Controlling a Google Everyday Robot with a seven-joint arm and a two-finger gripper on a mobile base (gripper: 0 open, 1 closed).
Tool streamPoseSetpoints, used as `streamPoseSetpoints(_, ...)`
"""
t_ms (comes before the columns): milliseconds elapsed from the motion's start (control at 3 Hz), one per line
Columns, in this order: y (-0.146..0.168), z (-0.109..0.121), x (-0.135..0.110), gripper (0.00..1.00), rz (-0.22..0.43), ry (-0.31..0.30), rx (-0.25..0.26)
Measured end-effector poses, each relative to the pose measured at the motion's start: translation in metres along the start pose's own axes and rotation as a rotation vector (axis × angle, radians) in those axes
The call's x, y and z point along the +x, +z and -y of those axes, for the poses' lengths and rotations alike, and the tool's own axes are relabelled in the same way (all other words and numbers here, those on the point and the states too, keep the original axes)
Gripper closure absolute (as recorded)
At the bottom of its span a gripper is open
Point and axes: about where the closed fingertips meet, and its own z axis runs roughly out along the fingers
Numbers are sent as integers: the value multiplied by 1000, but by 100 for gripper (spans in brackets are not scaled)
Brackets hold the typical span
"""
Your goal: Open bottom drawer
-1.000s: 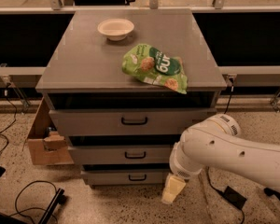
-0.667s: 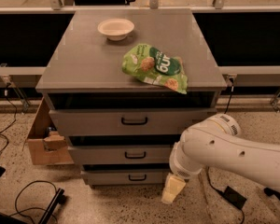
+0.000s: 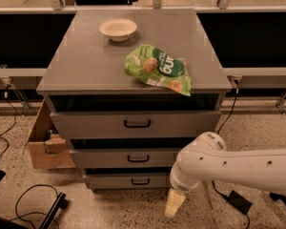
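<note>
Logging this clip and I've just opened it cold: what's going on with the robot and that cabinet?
A one-armed robot is working at a grey cabinet with three drawers. Its gripper hangs low near the floor by the cabinet's lower right corner, to the right of the bottom drawer and its small black handle, not touching it. The drawer does not look pulled out yet. On top sit a pale bowl and a green snack bag.
</note>
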Motion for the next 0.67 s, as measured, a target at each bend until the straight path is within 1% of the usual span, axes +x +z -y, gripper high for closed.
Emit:
streamPoseSetpoints(333, 57, 12, 28, 0, -32, -13, -15)
streamPoseSetpoints(667, 107, 36, 50, 0, -63, -45, -13)
